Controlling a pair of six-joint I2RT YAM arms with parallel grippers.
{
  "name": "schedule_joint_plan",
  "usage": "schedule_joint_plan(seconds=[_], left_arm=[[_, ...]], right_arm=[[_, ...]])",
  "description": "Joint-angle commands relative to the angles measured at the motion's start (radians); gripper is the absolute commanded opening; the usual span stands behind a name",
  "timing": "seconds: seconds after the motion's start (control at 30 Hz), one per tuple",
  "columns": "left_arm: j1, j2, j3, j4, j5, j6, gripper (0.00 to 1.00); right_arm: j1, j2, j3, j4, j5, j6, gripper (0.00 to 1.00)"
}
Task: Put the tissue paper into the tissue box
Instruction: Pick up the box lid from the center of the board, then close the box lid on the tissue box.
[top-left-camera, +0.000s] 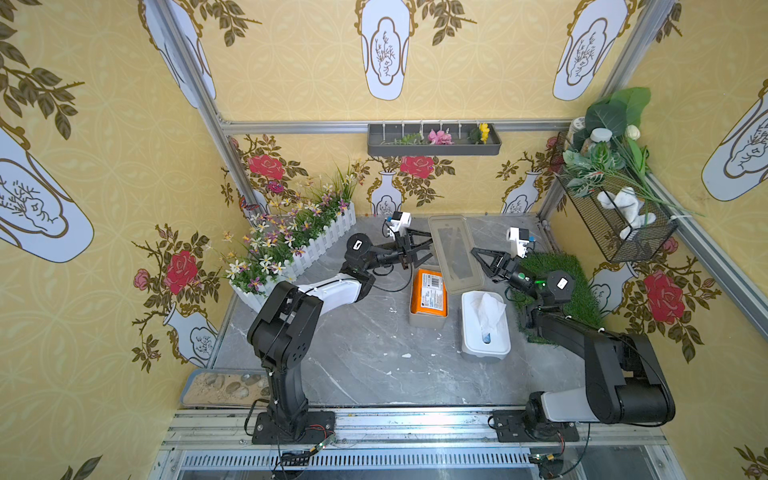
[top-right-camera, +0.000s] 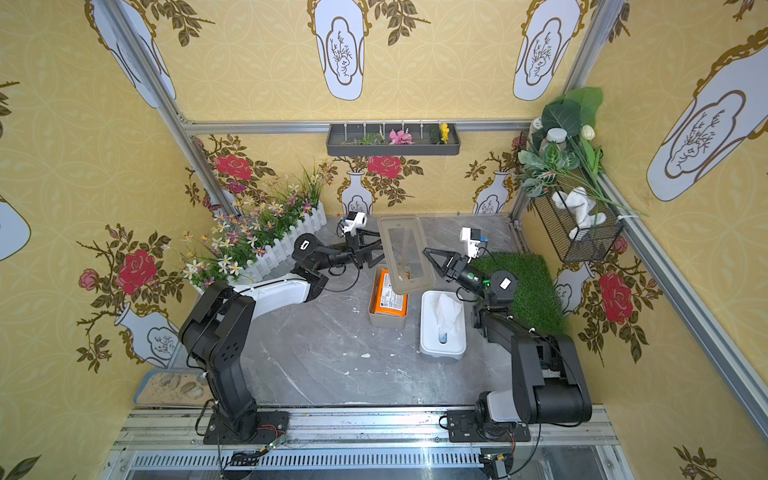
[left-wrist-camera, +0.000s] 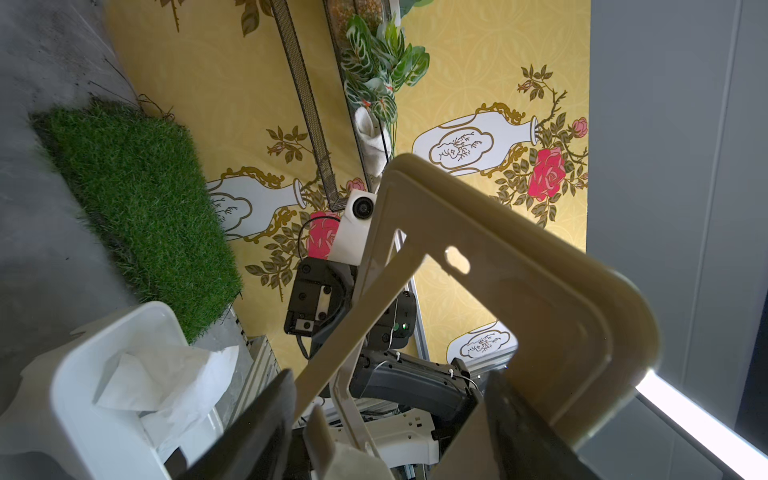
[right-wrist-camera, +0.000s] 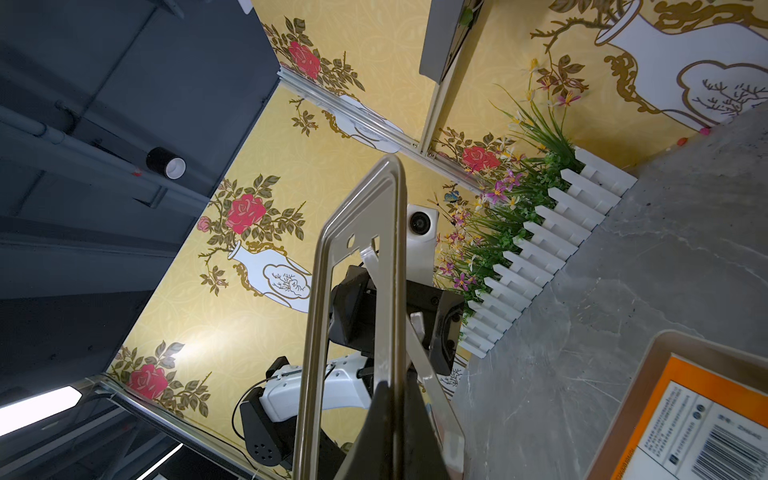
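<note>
— What is found left of centre in the top views?

— The left hand is seen released, its fingers spread wide. An edge of the lid lies between them. Whether it is touched cannot be told.

— And below that hand?

— The box is set on the table, uncovered. The task's thing, the orange pack, is laid flat inside it.

— Where is the lid kept?

— It is held off the table, tilted, in the upper middle of the frame. In both top views its lower end overlaps the upper end of the box.

— By what is it held?

— By the right hand, just right of it. That hand is clenched on the lid's right edge, and in the right wrist view the lid rises from between the closed fingers.

— And further right?

— A white box is placed beside the box, lower in the frame. A tissue is seen sticking out of its top.
</note>
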Motion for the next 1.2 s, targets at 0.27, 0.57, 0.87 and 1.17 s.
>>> schedule_joint_plan(seconds=[0.27, 0.57, 0.87, 1.17], left_arm=[[0.071, -0.345, -0.062, -1.012, -0.236, 0.702, 1.0], [0.071, -0.399, 0.123, -1.495, -0.544, 0.997, 1.0], [0.071, -0.357, 0.14, -1.557, -0.531, 1.05, 1.0], [0.045, -0.273, 0.223, -1.635, -0.503, 1.121, 0.98]], right_arm=[[0.043, -0.264, 0.169, -1.137, 0.29, -0.58, 0.0], [0.364, -0.209, 0.186, -1.37, 0.689, -0.537, 0.0], [0.484, -0.214, 0.178, -1.463, 0.975, -0.488, 0.0], [0.526, -0.183, 0.164, -1.382, 1.106, -0.462, 0.0]])
